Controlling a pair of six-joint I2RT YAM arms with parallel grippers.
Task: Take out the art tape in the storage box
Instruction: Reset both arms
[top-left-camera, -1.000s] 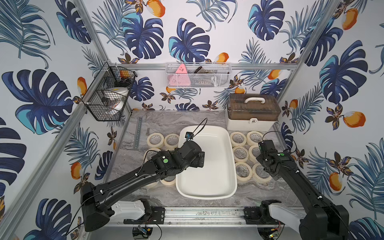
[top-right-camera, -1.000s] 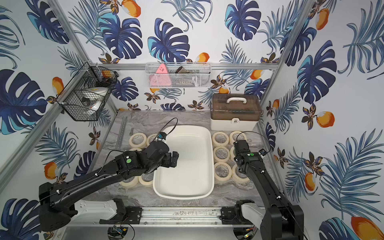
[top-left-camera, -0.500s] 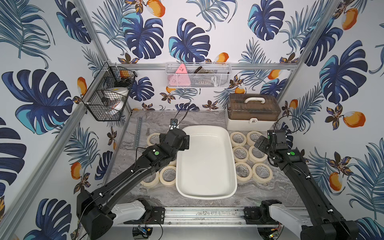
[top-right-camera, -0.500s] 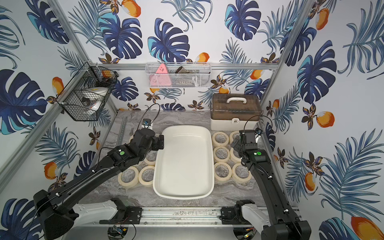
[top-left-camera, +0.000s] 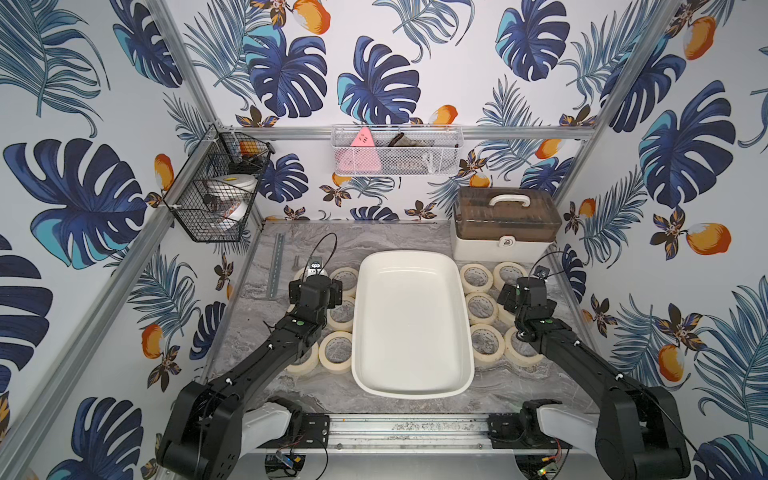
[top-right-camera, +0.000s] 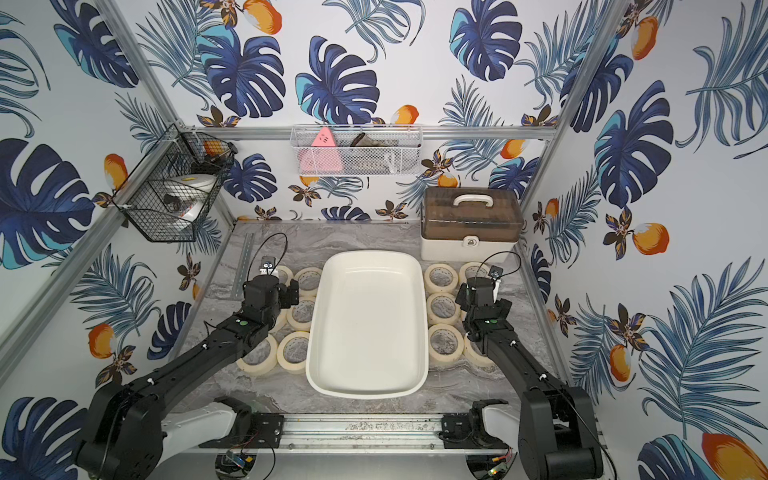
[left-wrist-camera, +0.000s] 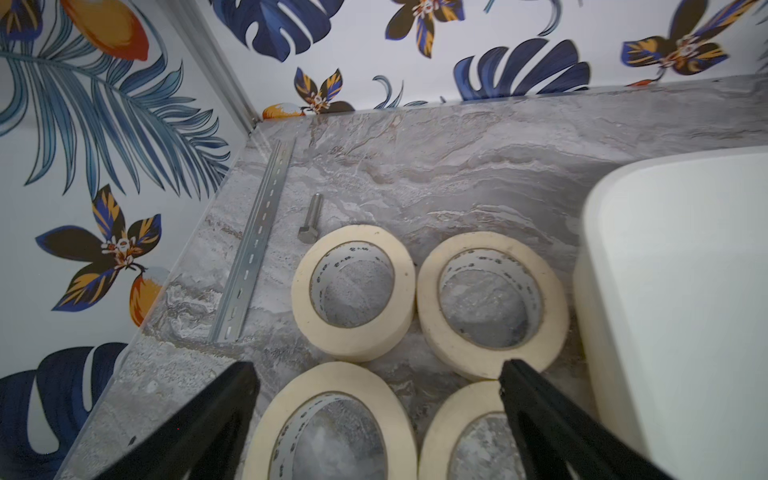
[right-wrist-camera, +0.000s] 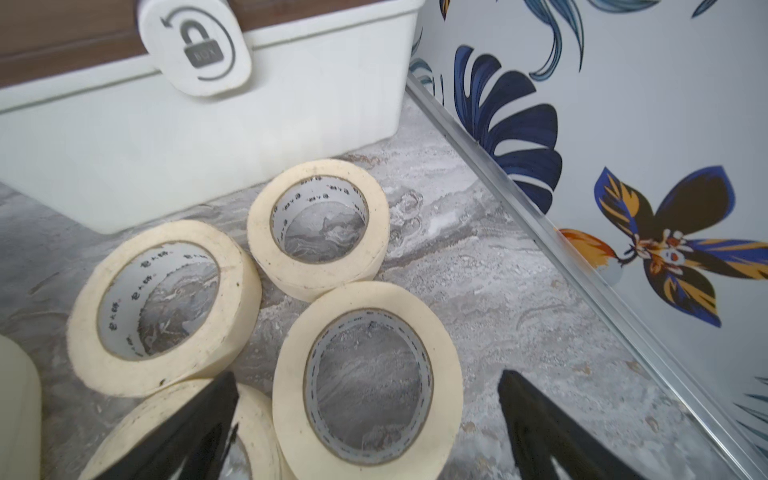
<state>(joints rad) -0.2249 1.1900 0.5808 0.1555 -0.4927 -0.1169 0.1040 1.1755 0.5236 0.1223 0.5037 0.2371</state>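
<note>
Art tape lies flat either side of the storage box, none inside. My left gripper and right gripper gape empty beside it. Rolls seem light, stiff; I'd pinch one ring wall.

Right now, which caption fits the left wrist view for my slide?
Open left end effector over four tape rolls beside the box.

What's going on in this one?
The storage box sits empty in the middle of the table. The cream tape rolls lie flat on the table on both sides of it. The left gripper and the right gripper are open, each hovering over the rolls on its own side, holding nothing.
</note>
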